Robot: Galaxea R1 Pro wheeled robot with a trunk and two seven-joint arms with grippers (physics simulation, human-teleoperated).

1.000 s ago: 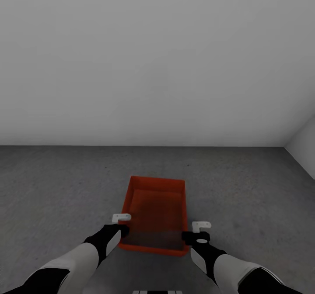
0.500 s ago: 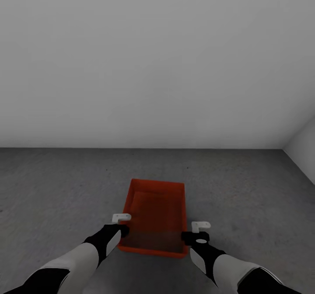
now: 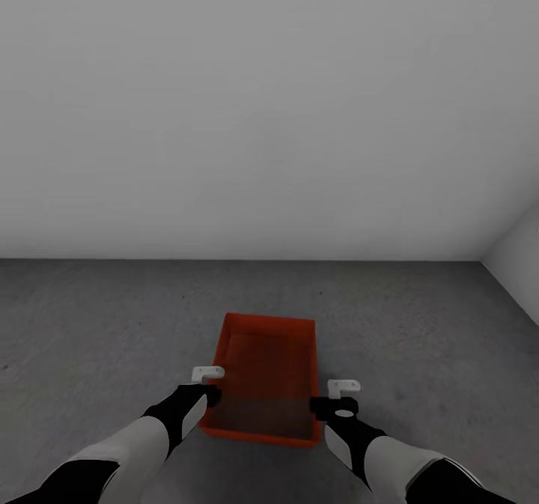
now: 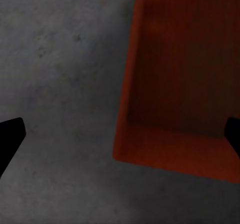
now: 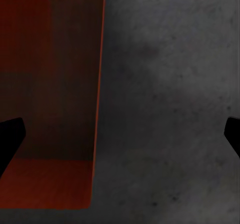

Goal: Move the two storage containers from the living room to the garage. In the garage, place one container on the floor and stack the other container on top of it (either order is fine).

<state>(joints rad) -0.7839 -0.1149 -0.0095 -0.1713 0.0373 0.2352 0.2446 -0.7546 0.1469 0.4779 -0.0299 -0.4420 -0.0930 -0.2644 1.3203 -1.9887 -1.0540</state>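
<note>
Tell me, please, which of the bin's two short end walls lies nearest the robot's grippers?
The near short wall of the orange-red bin, closest to the robot, lies between the left gripper and right gripper. The far wall faces the white wall.

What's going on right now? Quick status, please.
Both claws open: left claw, right claw, one each side of the orange bin. Bin sits on the grey concrete floor. Nothing in the way.

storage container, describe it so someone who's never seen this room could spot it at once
Look at the dark grey concrete floor in front of the plain white wall. Between the two arms' ends sits the storage container, an open, lidless rectangular bin. It is orange-red, the one bright thing in a grey and white room.
</note>
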